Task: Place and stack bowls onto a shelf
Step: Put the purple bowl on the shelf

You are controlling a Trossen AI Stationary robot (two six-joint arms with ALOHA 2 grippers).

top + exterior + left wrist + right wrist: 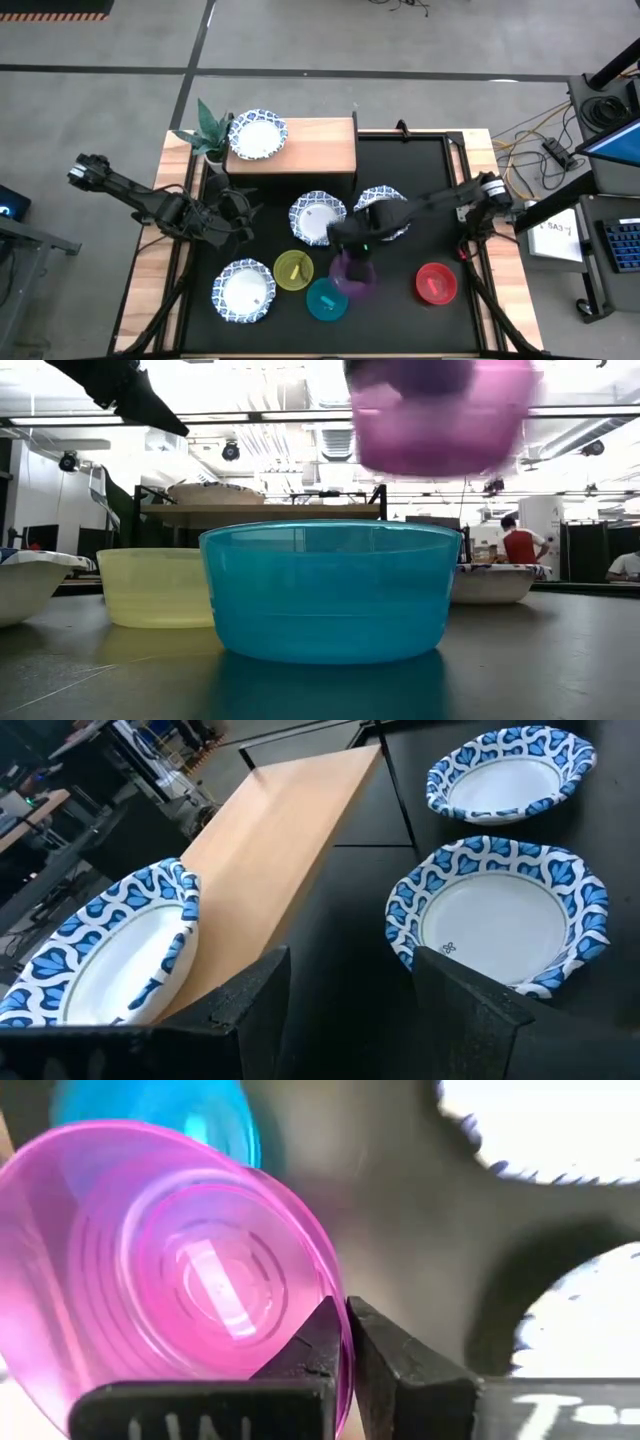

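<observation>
Low view: purple bowl blurred, top cut off, lifted above teal bowl. Black mat on wood table; a person sits in the room behind. Right gripper clamped on purple bowl's rim. Left gripper spread apart, empty, near shelf, which carries one patterned bowl.

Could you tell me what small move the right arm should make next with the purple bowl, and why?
Probably carry it toward the shelf. The right gripper is shut on the purple bowl's rim, and the low view shows that bowl off the mat, above the teal bowl. The shelf holds only one patterned bowl, with bare wood beside it.
</observation>
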